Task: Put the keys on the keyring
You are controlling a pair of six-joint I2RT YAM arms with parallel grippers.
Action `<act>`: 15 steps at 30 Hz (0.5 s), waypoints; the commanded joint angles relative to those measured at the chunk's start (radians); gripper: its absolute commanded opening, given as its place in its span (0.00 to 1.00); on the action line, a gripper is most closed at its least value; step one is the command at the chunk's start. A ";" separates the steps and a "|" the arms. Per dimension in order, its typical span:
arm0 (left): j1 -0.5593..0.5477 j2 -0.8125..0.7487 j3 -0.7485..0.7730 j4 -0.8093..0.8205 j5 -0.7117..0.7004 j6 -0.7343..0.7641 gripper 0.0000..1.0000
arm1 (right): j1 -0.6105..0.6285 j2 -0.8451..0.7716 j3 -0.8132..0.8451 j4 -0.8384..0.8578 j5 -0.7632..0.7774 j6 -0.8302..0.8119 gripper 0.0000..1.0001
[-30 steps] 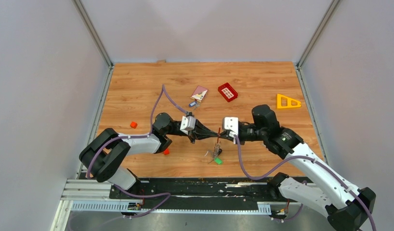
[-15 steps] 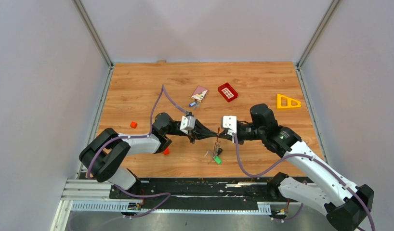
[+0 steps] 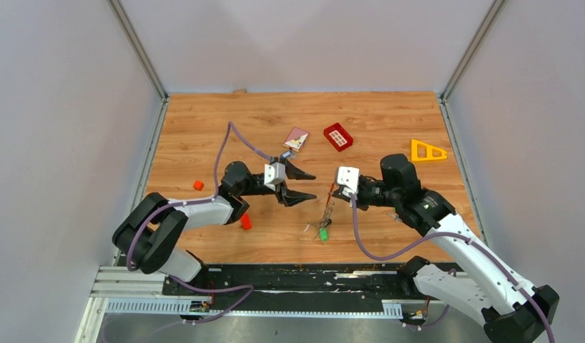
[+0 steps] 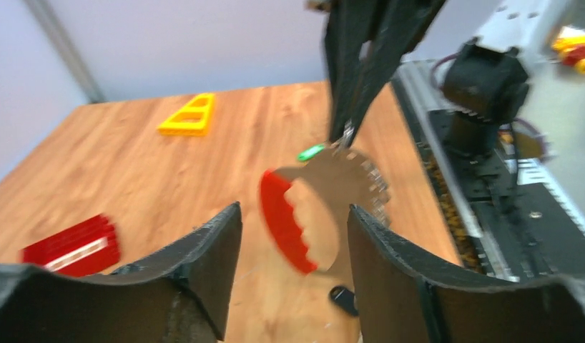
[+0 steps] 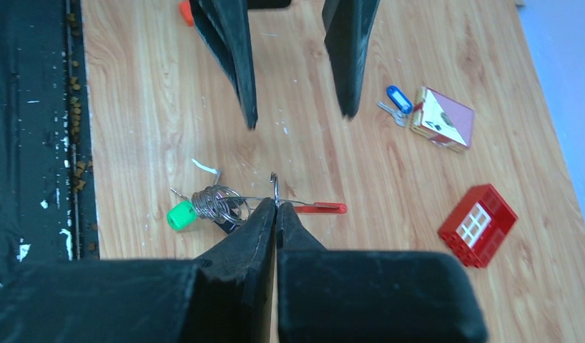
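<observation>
The keyring point(image 3: 327, 211) hangs above the table from my right gripper point(image 3: 332, 190), which is shut on its thin metal ring point(image 5: 274, 187). Its red piece point(image 5: 320, 208), coiled wire point(image 5: 214, 202) and a green-headed key point(image 5: 180, 214) dangle together. In the left wrist view the fob's red piece point(image 4: 281, 220) and grey coiled wire swing just beyond my open left gripper point(image 4: 293, 214), touching neither finger. A black key head point(image 4: 343, 296) shows below. A blue-headed key point(image 5: 397, 96) lies on the table beside a small pink box point(image 5: 443, 118).
A red gridded tray point(image 3: 337, 136) and a yellow triangle point(image 3: 428, 151) lie at the back right. Two small orange-red blocks point(image 3: 198, 185) point(image 3: 245, 221) sit by the left arm. The black rail point(image 3: 275, 279) runs along the near edge.
My left gripper has opened and pulled back to the left, away from the keyring. The right gripper stays shut on the ring and has shifted slightly up and right.
</observation>
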 commanded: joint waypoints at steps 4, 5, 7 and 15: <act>0.063 -0.121 0.134 -0.551 -0.297 0.236 0.71 | -0.057 -0.050 0.009 -0.009 0.024 0.027 0.00; 0.063 -0.110 0.181 -0.663 -0.362 0.262 0.72 | -0.059 -0.048 0.008 -0.009 0.026 0.032 0.00; 0.064 -0.064 0.298 -0.864 -0.515 0.298 0.71 | -0.061 -0.043 0.008 -0.007 0.026 0.040 0.00; 0.063 0.150 0.546 -1.193 -0.756 0.189 0.70 | -0.062 -0.016 0.005 0.004 0.021 0.049 0.00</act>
